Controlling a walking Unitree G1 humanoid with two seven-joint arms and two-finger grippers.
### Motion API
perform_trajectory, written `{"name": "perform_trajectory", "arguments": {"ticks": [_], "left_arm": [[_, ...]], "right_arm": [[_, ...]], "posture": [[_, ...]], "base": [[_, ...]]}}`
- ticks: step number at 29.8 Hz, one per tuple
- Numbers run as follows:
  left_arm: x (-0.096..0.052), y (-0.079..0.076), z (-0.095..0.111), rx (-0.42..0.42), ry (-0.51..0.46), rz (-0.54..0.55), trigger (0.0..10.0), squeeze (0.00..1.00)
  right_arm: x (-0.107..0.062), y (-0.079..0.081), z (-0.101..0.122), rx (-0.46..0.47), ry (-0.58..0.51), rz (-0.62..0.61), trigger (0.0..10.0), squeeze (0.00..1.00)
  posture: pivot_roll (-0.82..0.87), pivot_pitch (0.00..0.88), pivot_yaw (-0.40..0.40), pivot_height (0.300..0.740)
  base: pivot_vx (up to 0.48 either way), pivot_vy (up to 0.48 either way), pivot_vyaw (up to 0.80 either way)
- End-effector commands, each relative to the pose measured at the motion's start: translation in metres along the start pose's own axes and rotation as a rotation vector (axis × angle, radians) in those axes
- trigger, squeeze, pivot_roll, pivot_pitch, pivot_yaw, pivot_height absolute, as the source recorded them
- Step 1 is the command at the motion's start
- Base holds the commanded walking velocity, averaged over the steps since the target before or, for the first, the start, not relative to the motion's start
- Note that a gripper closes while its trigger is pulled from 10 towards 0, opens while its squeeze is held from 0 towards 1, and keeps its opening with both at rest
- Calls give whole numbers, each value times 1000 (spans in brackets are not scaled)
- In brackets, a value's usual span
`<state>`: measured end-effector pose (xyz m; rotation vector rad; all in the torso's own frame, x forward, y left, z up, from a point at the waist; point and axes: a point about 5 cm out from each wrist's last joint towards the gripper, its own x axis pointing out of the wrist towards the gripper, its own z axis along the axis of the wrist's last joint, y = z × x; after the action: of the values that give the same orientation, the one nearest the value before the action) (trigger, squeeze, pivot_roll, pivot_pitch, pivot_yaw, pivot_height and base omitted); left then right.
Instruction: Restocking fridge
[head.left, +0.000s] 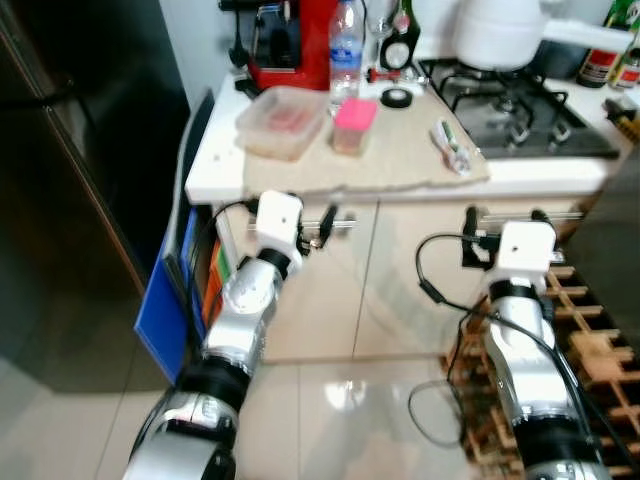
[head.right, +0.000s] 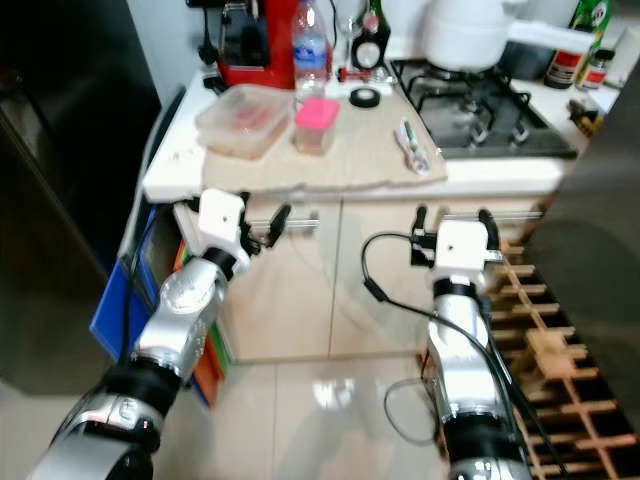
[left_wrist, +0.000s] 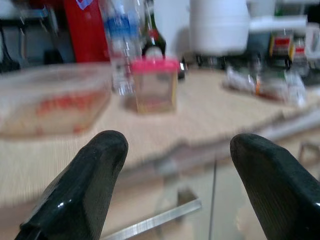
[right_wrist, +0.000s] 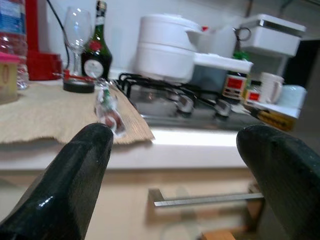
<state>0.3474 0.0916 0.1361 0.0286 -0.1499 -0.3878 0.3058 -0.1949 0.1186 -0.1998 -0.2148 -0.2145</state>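
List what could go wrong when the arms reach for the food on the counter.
1. The water bottle stands right behind the pink-lidded jar; a reach for the jar may tip it.
2. The mat overhangs the counter edge; a rising left gripper or right gripper, both open, may snag it and drag things along.
3. The cable looped beside the right arm could catch.

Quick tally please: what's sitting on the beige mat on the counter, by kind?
Clear lidded food container: 1
Pink-lidded tub: 1
Water bottle: 1
Wrapped packet: 1
Black round roll: 1
Total: 5
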Motion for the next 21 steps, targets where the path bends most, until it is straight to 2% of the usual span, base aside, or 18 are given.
{"name": "perform_trajectory", "arguments": {"ticks": [1, 3, 5, 10, 14, 19, 21], "left_arm": [[-2, 9, 1, 7, 3, 20, 10000, 0], [0, 11, 4, 8, -8, 35, 10000, 0], [2, 15, 9, 42, -21, 66, 10000, 0], [10, 24, 23, 20, -57, 111, 10000, 0], [15, 30, 30, 41, -67, 130, 10000, 0], [19, 30, 29, 69, -47, 132, 10000, 0], [21, 30, 29, 19, -43, 129, 10000, 0]], "right_arm": [[1, 9, 4, 21, -9, 20, 10000, 0], [1, 10, 5, 19, -17, 23, 10000, 0], [1, 11, 10, 14, -38, 29, 10000, 0], [1, 12, 20, -3, -100, 24, 10000, 0], [1, 10, 17, 1, -86, 18, 10000, 0], [0, 12, 15, 3, -78, 24, 10000, 0], [-1, 13, 14, 5, -71, 28, 10000, 0]], "posture": [[38, 0, 37, 740], [38, 0, 37, 740], [37, 0, 39, 740], [36, 0, 41, 740], [35, 0, 43, 740], [37, 0, 46, 740], [38, 0, 46, 740]], "base": [[300, -371, 0], [409, 0, 0], [0, 0, 0], [0, 0, 0], [0, 0, 0], [0, 0, 0], [0, 0, 0]]}}
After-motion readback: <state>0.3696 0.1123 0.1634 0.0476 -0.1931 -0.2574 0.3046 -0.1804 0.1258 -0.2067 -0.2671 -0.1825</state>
